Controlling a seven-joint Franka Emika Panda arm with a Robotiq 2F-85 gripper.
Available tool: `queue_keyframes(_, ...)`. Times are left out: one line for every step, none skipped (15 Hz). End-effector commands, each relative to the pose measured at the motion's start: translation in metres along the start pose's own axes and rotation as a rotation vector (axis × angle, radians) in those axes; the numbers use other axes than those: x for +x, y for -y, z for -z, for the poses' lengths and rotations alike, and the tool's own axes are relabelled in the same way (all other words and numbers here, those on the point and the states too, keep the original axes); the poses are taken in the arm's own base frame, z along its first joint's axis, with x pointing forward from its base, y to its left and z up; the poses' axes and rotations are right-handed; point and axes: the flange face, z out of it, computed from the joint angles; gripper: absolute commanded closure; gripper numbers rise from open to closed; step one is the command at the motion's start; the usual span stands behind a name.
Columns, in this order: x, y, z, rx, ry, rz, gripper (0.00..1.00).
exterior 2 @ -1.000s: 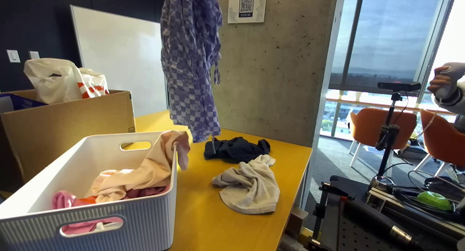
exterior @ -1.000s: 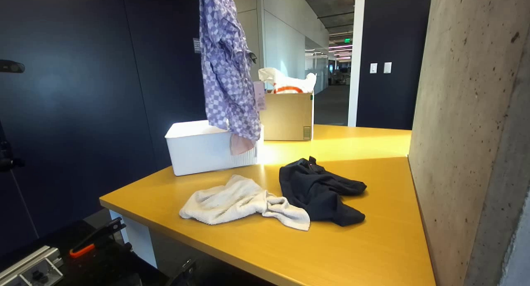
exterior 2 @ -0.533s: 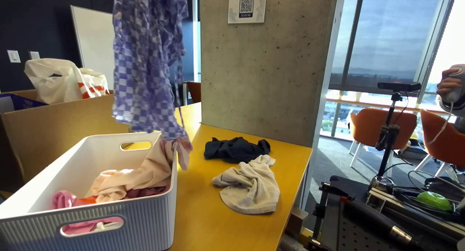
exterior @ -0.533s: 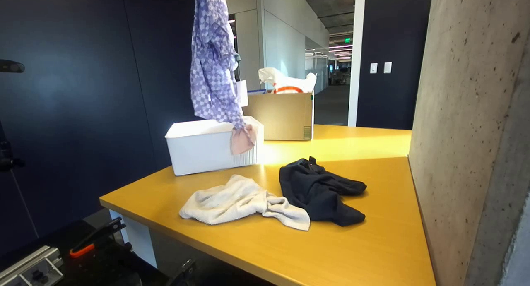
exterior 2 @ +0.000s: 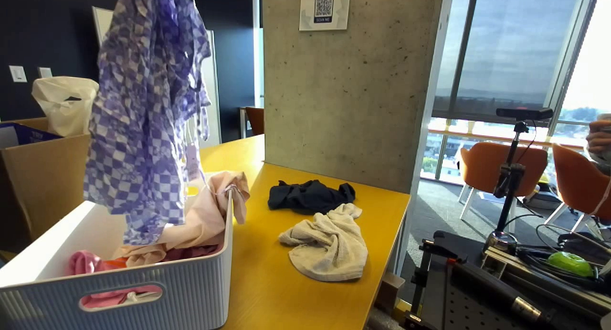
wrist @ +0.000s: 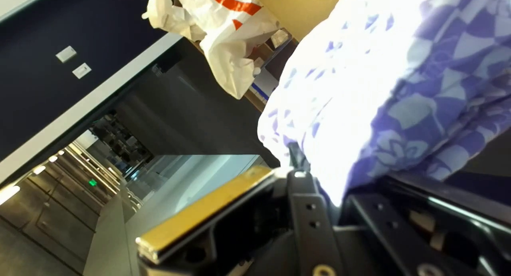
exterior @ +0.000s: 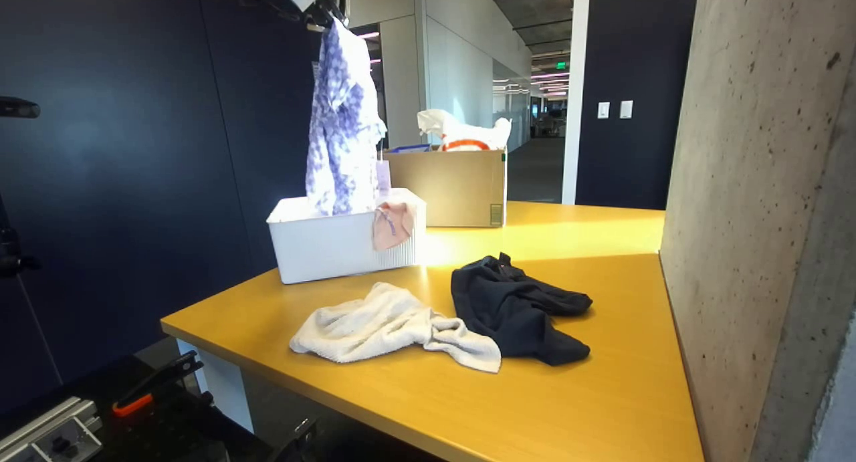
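My gripper [exterior: 326, 19] is shut on the top of a purple-and-white checkered garment [exterior: 344, 114]. In the wrist view, the cloth [wrist: 383, 80] is pinched between the fingers [wrist: 333, 192]. The garment [exterior 2: 148, 105] hangs down over the white bin [exterior 2: 191, 296], its lower end at the bin's opening. A paper tag [exterior 2: 193, 163] dangles from it. A peach cloth [exterior 2: 210, 201] drapes over the bin's rim, and pink cloth [exterior 2: 86, 262] lies inside. A cream cloth [exterior: 394, 328] and a black garment [exterior: 515, 308] lie on the table beside the bin in both exterior views.
A cardboard box [exterior: 455, 188] holding white plastic bags [exterior: 471, 138] stands behind the bin on the yellow table [exterior: 575, 395]. A concrete pillar [exterior: 749, 181] borders the table. A cart [exterior 2: 477, 292] with a camera stand [exterior 2: 510, 177] stands past the table edge.
The checkered garment has moved left and down in both exterior views, from beside the bin to over its opening. My gripper has come into view at the top of an exterior view.
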Motion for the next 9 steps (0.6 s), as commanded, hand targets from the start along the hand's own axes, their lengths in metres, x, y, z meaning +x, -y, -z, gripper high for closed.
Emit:
queue_keyframes(-0.022,0.009,-0.051,0.048,0.036,-0.009,0.99)
queue_keyframes(-0.032,0.017,-0.069,0.067,0.052,-0.015,0.99)
queue_keyframes(-0.041,0.029,-0.087,0.093,0.063,-0.017,0.99)
queue_keyframes(-0.049,0.041,-0.103,0.118,0.073,-0.019,0.99)
queue_keyframes(-0.06,0.056,-0.121,0.145,0.088,-0.017,0.99)
queue_keyframes(-0.071,0.068,-0.137,0.173,0.108,-0.013,0.99)
queue_keyframes(-0.087,0.082,-0.157,0.203,0.129,-0.017,0.99)
queue_keyframes(-0.101,0.094,-0.175,0.228,0.146,-0.021,0.99)
queue_keyframes(-0.113,0.106,-0.189,0.254,0.16,-0.027,0.99)
